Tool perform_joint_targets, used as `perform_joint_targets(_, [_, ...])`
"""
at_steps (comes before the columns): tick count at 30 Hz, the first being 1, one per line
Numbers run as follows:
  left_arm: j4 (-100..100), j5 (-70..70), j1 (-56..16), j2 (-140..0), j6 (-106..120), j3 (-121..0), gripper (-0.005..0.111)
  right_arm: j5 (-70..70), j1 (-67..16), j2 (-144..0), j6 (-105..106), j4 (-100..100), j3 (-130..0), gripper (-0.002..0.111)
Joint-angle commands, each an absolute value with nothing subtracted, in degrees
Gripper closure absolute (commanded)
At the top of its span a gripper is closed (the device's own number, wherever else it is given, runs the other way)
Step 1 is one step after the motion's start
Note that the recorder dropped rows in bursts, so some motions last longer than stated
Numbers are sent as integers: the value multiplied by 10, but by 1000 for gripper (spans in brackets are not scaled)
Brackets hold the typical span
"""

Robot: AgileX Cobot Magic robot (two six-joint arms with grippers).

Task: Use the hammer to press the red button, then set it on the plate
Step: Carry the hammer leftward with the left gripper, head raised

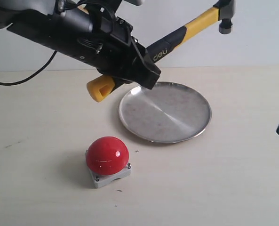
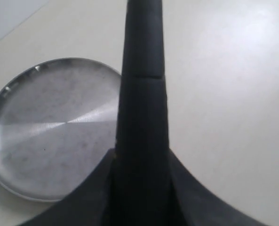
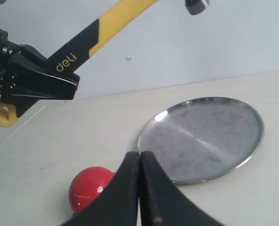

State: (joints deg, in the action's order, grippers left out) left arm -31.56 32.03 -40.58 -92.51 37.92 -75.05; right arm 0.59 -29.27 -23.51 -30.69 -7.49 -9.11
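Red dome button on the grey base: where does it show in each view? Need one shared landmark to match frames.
Exterior view: glossy red dome button low, left of centre.
Left wrist view: not in it.
Right wrist view: button low left in the picture, partly behind the right gripper.
Shared landmark: round shiny steel plate, in all three.

table (image 1: 233, 188): pale beige, faint scuffs | wall (image 1: 261, 42): white, behind | cable (image 1: 35, 73): black, far left
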Motion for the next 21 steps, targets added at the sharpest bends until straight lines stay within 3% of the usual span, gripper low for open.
perform_joint_targets(1, [-343, 246, -406, -883, 369, -711, 107, 33, -293, -134, -280, -81, -44, 108])
perform_joint_targets(11, [-354, 213, -406, -819, 369, -649, 107, 75, -293, -4, -268, -81, 0, 108])
perform_joint_targets(17, [-406, 52, -408, -720, 369, -493, 107, 81, -293, -2, -273, -37, 0, 108])
perform_joint_targets(21, [-491, -32, -448, -620, 369, -352, 107, 81, -293, -2, -273, -30, 0, 108])
